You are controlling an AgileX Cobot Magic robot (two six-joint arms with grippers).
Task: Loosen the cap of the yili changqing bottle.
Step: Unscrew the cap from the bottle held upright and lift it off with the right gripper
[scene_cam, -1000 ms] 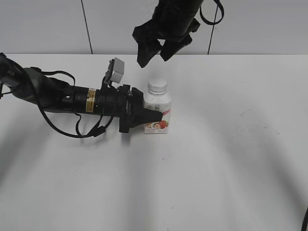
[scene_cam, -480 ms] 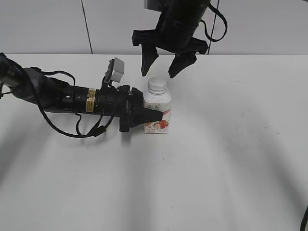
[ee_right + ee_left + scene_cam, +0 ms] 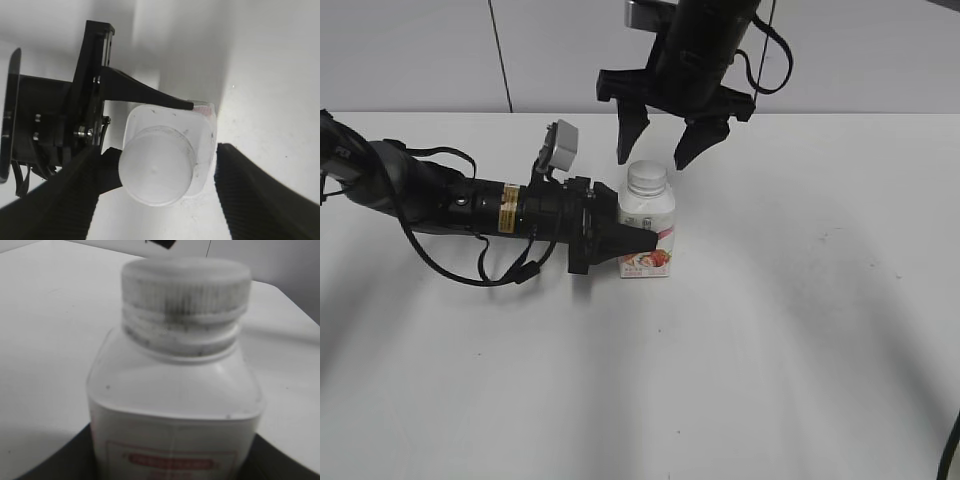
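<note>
A squarish white plastic yili changqing bottle (image 3: 647,233) with a strawberry label stands upright mid-worktop (image 3: 770,330). The left gripper (image 3: 632,240) pinches its body from 9 o'clock. Its ribbed round cap (image 3: 647,178) sits on. Beyond, at 12 o'clock, the right gripper (image 3: 660,152) hangs spread above it.

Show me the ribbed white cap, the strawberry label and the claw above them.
ribbed white plastic cap (image 3: 647,177), exterior view, its side
pink-red strawberry label (image 3: 660,259), exterior view, its front
right claw (image 3: 660,156), exterior view, between fingertips
</note>
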